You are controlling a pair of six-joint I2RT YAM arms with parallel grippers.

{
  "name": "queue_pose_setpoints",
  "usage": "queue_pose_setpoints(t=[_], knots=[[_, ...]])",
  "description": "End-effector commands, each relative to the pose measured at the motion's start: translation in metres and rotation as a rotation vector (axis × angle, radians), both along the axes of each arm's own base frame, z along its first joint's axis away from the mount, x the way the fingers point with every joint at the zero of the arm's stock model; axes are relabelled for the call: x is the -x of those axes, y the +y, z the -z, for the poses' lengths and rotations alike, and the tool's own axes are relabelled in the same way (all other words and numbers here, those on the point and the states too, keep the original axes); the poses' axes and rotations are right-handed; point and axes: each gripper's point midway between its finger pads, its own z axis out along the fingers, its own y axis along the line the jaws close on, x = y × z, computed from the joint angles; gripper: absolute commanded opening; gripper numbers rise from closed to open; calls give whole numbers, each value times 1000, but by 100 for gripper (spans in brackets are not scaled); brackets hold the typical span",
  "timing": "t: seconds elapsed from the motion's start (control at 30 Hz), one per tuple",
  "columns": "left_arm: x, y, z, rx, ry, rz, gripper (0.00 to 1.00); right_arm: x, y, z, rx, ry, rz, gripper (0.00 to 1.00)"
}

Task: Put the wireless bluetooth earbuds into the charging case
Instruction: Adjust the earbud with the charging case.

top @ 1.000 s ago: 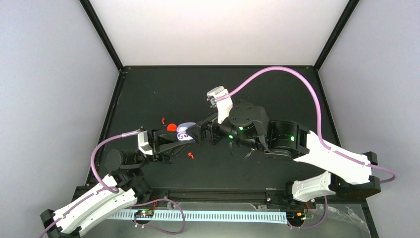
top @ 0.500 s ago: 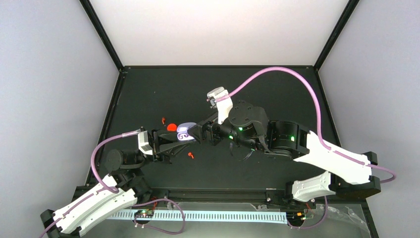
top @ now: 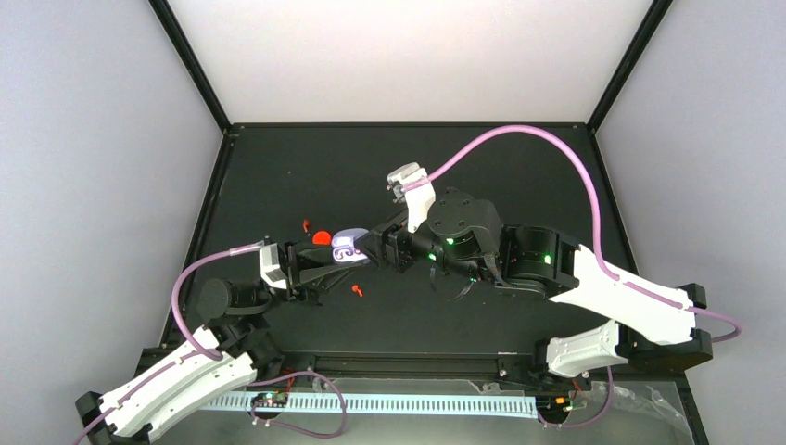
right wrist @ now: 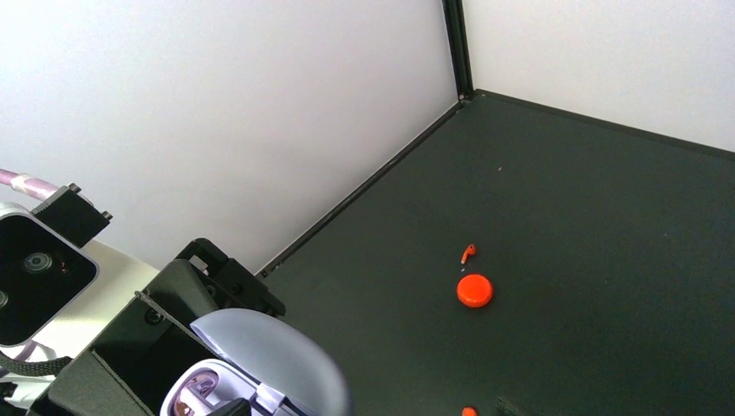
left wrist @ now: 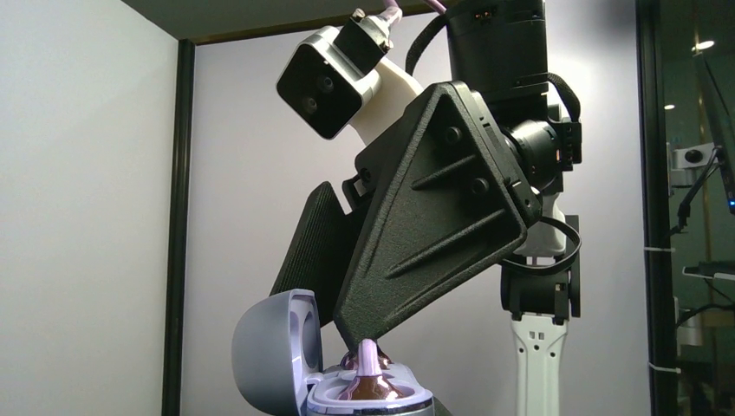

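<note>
My left gripper [top: 334, 259] is shut on the open lavender charging case [top: 348, 248] and holds it above the table. In the left wrist view its lid [left wrist: 267, 354] stands open to the left of the base [left wrist: 371, 400]. My right gripper [top: 365, 247] comes in from the right, and its fingers [left wrist: 433, 217] are parted, with one tip at a lavender earbud [left wrist: 367, 357] that stands in a slot of the case. The right wrist view shows the lid [right wrist: 277, 355] and one slot [right wrist: 192, 397]. A second lavender bud is partly hidden behind it.
A round red-orange case [top: 321, 238] lies on the black table just behind the grippers, with a red-orange earbud [top: 305, 224] beyond it and another [top: 357, 290] nearer the front. The right wrist view shows the case [right wrist: 475, 290] and bud [right wrist: 468, 252]. White walls enclose the table.
My right gripper has moved slightly right, uncovering a little more of the lavender case. The left gripper and the case have stayed nearly still.
</note>
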Motion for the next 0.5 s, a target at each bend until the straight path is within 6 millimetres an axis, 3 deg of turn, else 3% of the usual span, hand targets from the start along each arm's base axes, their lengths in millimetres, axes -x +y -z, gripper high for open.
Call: queue_pose_setpoints(t=[0.0,0.47], knots=[[10,14,-29,75,-66,-15,2,-1,-9,-3,2,-11,18,70],[11,16,-32,87,-65,-11,2,6,-1,2,40,-9,-44,70]])
